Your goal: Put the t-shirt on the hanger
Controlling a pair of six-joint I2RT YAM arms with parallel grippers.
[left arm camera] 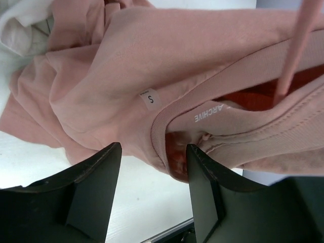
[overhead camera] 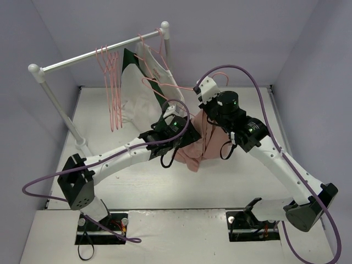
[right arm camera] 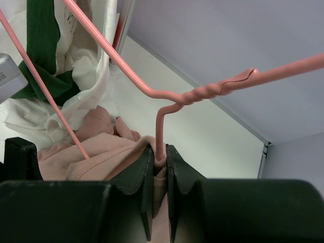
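- Pink cotton t-shirt is mid-table, bunched and hanging from the right arm's claw, with its lower folds down at the white tabletop.
- Right gripper: fingers together, pinching the ribbed collar and the thin pink wire hanger just below its twisted neck.
- The hanger is lifted off the table and tilted. Its hook points to the right and one arm runs far-left toward the rack. In the left wrist view its wire goes into the neck opening.
- Left gripper: fingers apart with the collar edge between them, near the "S" size tag.
- White-and-metal clothes rack stands far-left, holding spare pink hangers and a hung white-and-green garment. The garment is just beside the t-shirt's far-left side.
- Pale purple walls close in the left, far and right table edges.
- Bare tabletop shows near of the shirt between the two arms, and along the right edge.
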